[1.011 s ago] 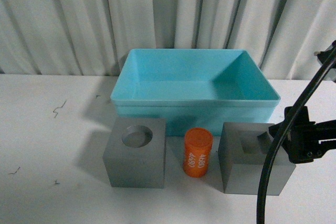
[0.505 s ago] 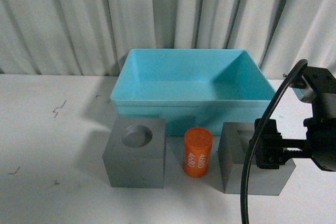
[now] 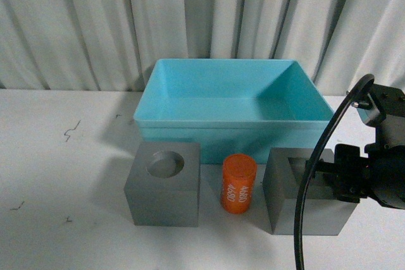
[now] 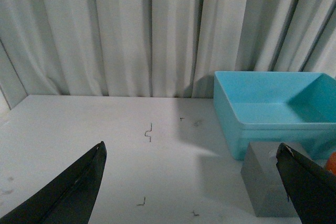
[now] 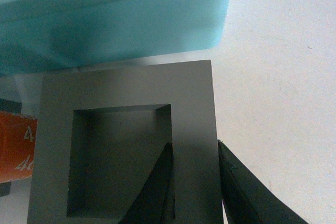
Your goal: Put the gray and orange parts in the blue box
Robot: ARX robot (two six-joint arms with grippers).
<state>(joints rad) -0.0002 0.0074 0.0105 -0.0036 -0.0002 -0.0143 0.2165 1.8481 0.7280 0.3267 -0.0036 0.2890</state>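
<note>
Square-hole cube (image 3: 281,214): front of blue box (image 3: 234,132), right end
Right pincer (image 5: 194,145): straddling cube's wall, grip cannot tell
Left pincer (image 4: 191,146): spread wide, empty

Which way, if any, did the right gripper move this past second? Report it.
Yes. The right gripper moved down, onto the square-recess cube, fingers straddling its right wall.
</note>
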